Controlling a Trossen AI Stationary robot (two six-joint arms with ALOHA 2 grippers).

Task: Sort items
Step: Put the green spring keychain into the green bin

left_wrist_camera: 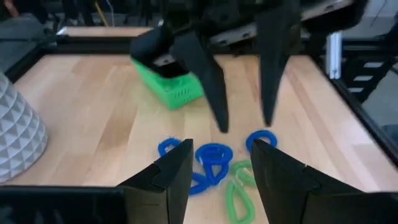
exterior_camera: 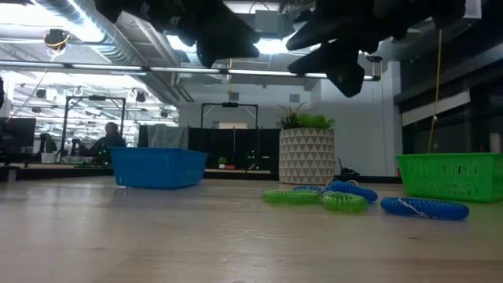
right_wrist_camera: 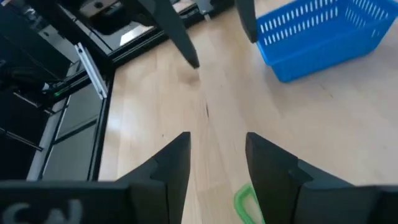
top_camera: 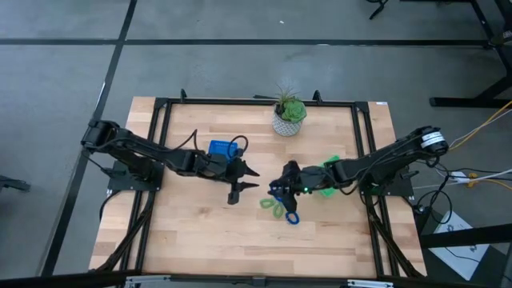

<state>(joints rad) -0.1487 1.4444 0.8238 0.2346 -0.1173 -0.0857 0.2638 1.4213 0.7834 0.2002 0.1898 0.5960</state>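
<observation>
Your coiled rings (top_camera: 282, 206) lie in one loose cluster on the wooden table (top_camera: 192, 232), near its middle and a little toward the right arm's side, some blue and some light green, several touching or overlapping. From table height you can see them lying flat, all still on the wood, so no sorting shows in either basket yet. The right gripper (top_camera: 282, 190) hangs well above the cluster's far edge, fingers spread with nothing between them; its wrist view shows one green ring (right_wrist_camera: 247, 204) just beside its fingertip. The left gripper (top_camera: 244, 178) hovers a short way off on the blue basket's side, fingers also spread and empty, and the rings (left_wrist_camera: 214, 168) lie straight ahead of it. The right arm is the nearer one, but I'd judge the first pick is yours to make with the left: reach ahead and down onto one ring. The green basket (top_camera: 330, 170) sits right behind that arm; the blue basket (top_camera: 222, 149) sits behind the left.
</observation>
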